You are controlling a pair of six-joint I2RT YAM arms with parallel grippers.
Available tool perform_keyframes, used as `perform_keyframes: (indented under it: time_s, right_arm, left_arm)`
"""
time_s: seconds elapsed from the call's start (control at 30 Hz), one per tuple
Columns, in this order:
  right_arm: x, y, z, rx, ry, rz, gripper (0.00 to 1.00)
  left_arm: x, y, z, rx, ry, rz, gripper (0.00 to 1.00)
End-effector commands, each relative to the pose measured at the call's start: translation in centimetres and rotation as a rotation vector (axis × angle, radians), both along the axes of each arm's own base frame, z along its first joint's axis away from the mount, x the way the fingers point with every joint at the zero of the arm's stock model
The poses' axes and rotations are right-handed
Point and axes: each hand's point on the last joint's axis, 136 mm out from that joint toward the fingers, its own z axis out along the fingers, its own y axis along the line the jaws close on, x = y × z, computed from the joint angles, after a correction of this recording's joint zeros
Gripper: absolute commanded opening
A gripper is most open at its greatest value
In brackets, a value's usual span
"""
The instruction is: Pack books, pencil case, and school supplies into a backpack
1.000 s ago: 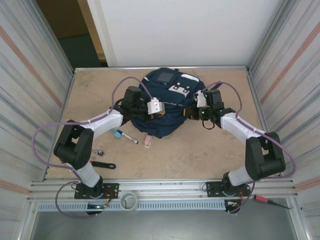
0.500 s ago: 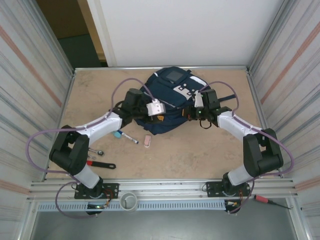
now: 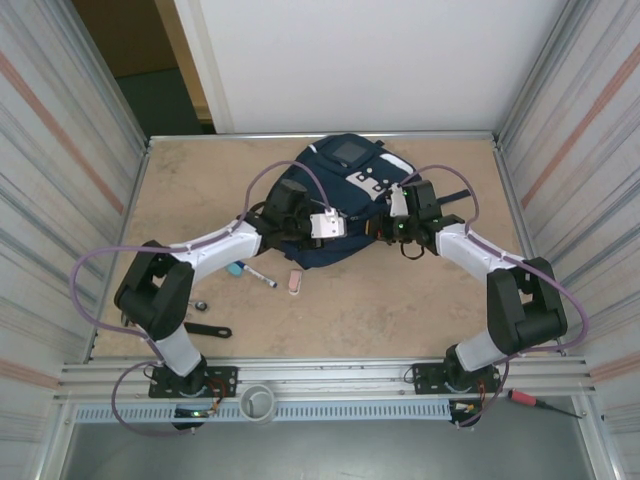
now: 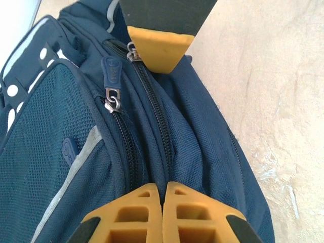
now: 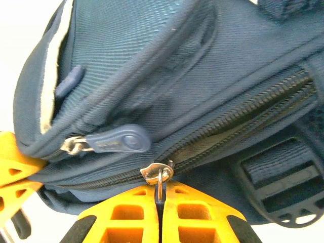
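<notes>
Backpack: I saw a navy blue backpack point(image 3: 345, 175) with white patches and a grey square patch lying on the beige table point(image 3: 400, 310), with an arm reaching in from either side.
Left claw: the left gripper point(image 4: 162, 185) sat against the backpack's near-left side. Its yellow fingers were pressed together with the tips on a zip line. I could not tell whether any fabric was caught between them.
Right claw: the right gripper point(image 5: 161, 190) was at the backpack's right side, pinching the metal zip pull point(image 5: 159, 173) of the long zip.
Rubber tab: a blue rubber tab point(image 5: 119, 142) hung on the next zip, just above that zip pull.
Marker: a white marker with blue cap point(image 3: 254, 273) lay on the table just off the backpack's near-left edge.
Pink piece: a small pink oblong item point(image 3: 295, 284) lay just beside the backpack's near edge, right of the marker.
Tools: a black spanner point(image 3: 197, 303) and a red pipe wrench point(image 3: 203, 328) lay well apart from the backpack, towards the left arm's base.
</notes>
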Motion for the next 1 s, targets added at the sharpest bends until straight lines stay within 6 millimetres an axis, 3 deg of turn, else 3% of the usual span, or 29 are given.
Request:
perform_keyframes:
  time_s: [0.0,0.07,0.2,0.33,0.53,0.67,0.83,0.97]
  right_arm:
    - [0.0,-4.1,-2.1,-0.098,0.062,-0.093,0.06]
    - [0.3,-5.0,-2.3,-0.112,0.074,-0.125,0.09]
    - [0.4,-4.0,-1.0,-0.062,0.037,-0.095,0.16]
    - [0.2,-3.5,1.5,0.0,-0.019,-0.063,0.34]
    - [1.9,-5.1,3.8,0.118,-0.043,-0.148,0.45]
    - [3.9,-6.2,3.6,0.054,-0.054,-0.221,0.48]
    - [7.3,-9.4,2.3,-0.032,-0.057,-0.339,0.5]
    - [8.8,-8.9,-0.4,-0.028,0.018,-0.317,0.46]
  left_arm:
    - [0.7,2.3,1.8,-0.069,0.008,0.012,0.0]
    - [0.5,2.7,2.5,-0.12,0.006,-0.003,0.0]
    - [0.5,3.2,2.6,-0.142,0.02,-0.006,0.0]
    - [0.2,3.1,2.2,-0.151,0.046,-0.017,0.0]
    - [0.2,3.1,1.8,-0.156,0.05,-0.019,0.0]
    - [0.4,3.4,1.6,-0.16,0.052,-0.012,0.0]
    - [0.6,3.5,1.4,-0.17,0.065,-0.01,0.0]
    - [1.0,3.8,0.7,-0.158,0.088,0.021,0.05]
